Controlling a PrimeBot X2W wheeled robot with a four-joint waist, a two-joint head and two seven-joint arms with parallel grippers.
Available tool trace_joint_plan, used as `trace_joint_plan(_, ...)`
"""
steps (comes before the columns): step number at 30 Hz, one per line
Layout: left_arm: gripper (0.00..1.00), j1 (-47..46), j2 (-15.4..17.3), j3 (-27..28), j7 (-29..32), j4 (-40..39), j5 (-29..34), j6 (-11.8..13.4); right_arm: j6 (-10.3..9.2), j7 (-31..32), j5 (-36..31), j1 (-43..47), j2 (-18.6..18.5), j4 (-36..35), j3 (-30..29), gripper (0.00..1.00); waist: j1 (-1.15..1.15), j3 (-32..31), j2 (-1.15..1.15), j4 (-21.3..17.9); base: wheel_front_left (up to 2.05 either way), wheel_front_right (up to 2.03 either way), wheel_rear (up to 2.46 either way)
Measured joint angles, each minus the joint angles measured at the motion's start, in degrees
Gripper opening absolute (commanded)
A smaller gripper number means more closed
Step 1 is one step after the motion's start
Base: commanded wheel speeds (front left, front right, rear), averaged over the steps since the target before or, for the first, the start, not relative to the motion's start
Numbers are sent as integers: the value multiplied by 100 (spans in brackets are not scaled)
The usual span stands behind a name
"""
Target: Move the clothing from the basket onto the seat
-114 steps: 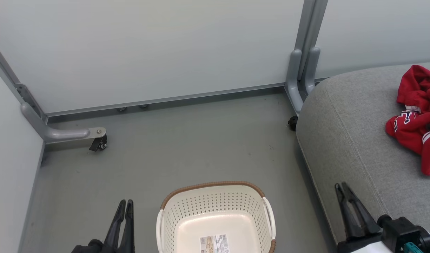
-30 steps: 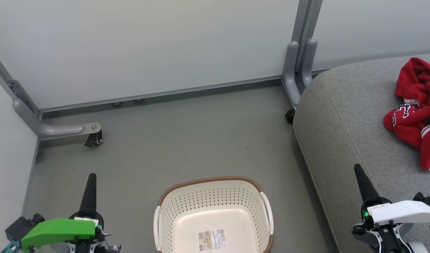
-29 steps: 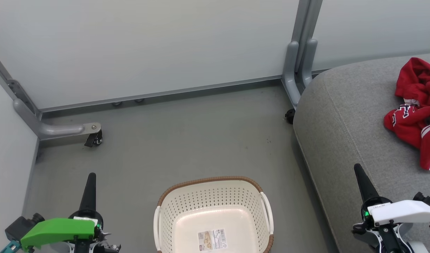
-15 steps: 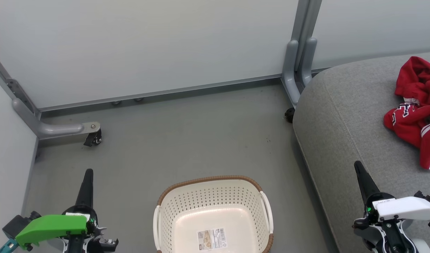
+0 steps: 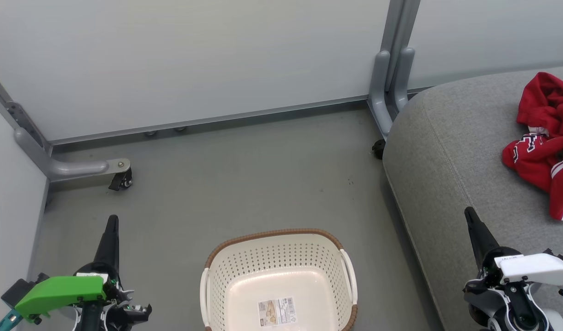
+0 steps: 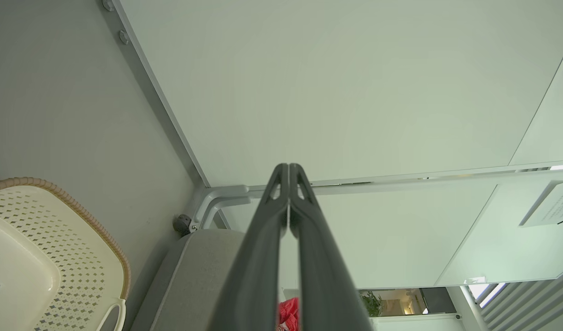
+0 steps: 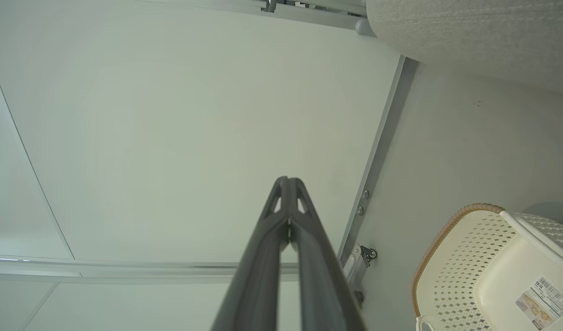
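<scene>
The basket (image 5: 274, 264) stands upright on the grey floor (image 5: 244, 184) between the two arms, with a paper label (image 5: 276, 312) showing on its bottom. The clothing (image 5: 543, 147) lies in a crumpled red heap on the seat (image 5: 446, 174), at the far right, well apart from the basket. The left gripper (image 5: 112, 219) hangs over the floor left of the basket, its fingers clenched tip to tip and grasping nothing. The right gripper (image 5: 468, 211) hangs over the seat's near edge, its fingers likewise pressed together and empty, well short of the clothing.
</scene>
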Motion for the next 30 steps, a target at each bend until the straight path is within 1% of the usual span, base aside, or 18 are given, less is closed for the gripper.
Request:
trace_joint_plan(11, 0, -97, -1, 88, 109, 70, -402, -25, -1, 119, 426, -90, 1, 81, -48, 0, 0, 19, 0, -9, 0, 0, 0)
trace_joint_plan(30, 0, -118, -18, 132, 152, 77, -412, -29, -1, 155, 422, -92, 26, 88, -92, 0, 0, 19, 0, -9, 0, 0, 0)
